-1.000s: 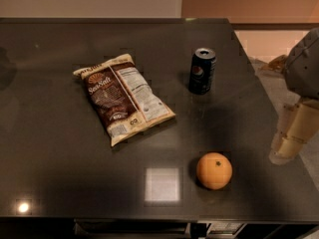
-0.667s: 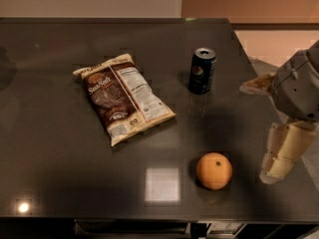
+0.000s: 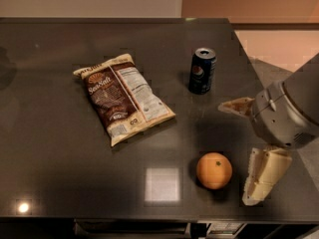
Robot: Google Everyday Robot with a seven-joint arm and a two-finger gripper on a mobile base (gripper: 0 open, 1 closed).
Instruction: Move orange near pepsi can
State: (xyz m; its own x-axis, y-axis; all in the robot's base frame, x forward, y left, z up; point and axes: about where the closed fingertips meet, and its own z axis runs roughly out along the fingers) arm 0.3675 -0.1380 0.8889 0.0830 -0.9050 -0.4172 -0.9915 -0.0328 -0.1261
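Observation:
The orange (image 3: 214, 171) is a round fruit with a small dark stem dot, lying on the dark table (image 3: 60, 178) near its front edge. The pepsi can (image 3: 202, 70) stands upright farther back, dark with a silver top and a round logo. My gripper (image 3: 236, 153) is at the right side of the table, just right of the orange and in front of the can. It is open and empty. One cream finger (image 3: 234, 106) points left between can and orange. The other finger (image 3: 264, 176) hangs beside the orange.
A brown-and-cream chip bag (image 3: 122, 96) lies flat left of the can. The table's right edge (image 3: 249, 68) runs just behind my arm. A bright light reflection (image 3: 161, 184) shows on the tabletop left of the orange.
My gripper has moved left from the table's right edge toward the orange, and both fingers now show spread apart. The orange, can and bag have not moved.

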